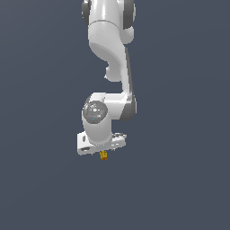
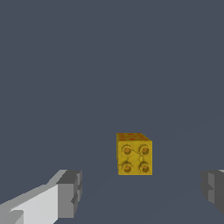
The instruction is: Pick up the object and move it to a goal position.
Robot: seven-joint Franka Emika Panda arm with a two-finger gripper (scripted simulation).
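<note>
There is a plain backdrop [image 1: 40, 188] to tell about. It is dark blue-grey. In the exterior view it fills most of the picture. The colour looks the same at 12 o'clock, 3 o'clock, 6 o'clock and 9 o'clock. It is smooth and flat, with no marks or lines on it. I cannot tell if it is a floor, a wall or a bench. In the wrist view the same dark blue-grey backdrop [image 2: 65, 65] is all around. One part of it looks a tiny bit darker there, like a soft shadow.
</note>
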